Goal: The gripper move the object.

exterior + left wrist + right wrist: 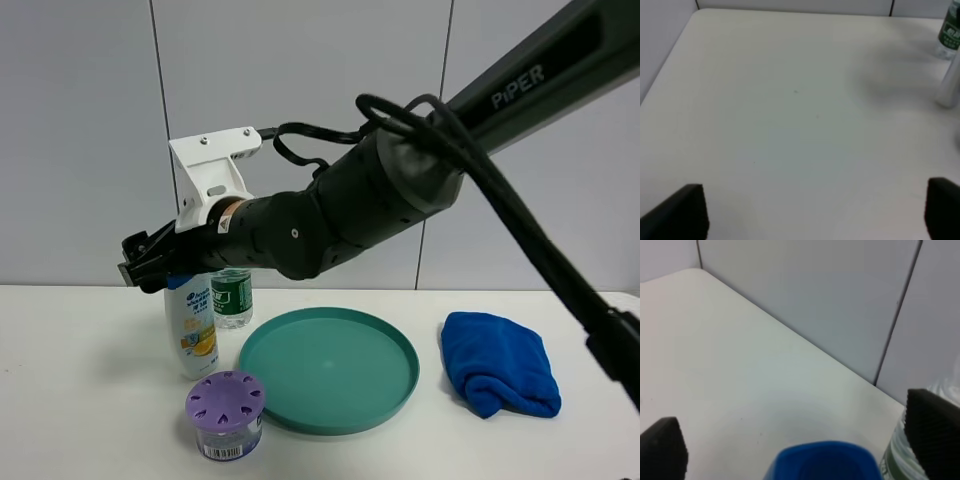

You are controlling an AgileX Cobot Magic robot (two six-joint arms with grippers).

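Observation:
The white shampoo bottle [192, 325] with a blue and orange-yellow label stands upright at the left of the white table. My right gripper [150, 262], a black claw under a white bracket [212, 175], has reached across and sits at the bottle's top, hiding the cap in the high view. In the right wrist view the gripper [800, 440] is open, with the blue cap [822, 460] between its spread fingers; no contact shows. My left gripper [810, 215] is open and empty over bare table, with the bottle's white side [950, 85] at the frame edge.
A clear water bottle [232, 297] with a green label stands right behind the shampoo bottle, also in the wrist views [950, 35] [900, 455]. A purple-lidded jar [225, 412], a teal plate [330, 370] and a blue towel [500, 375] lie to the right. The wall is close behind.

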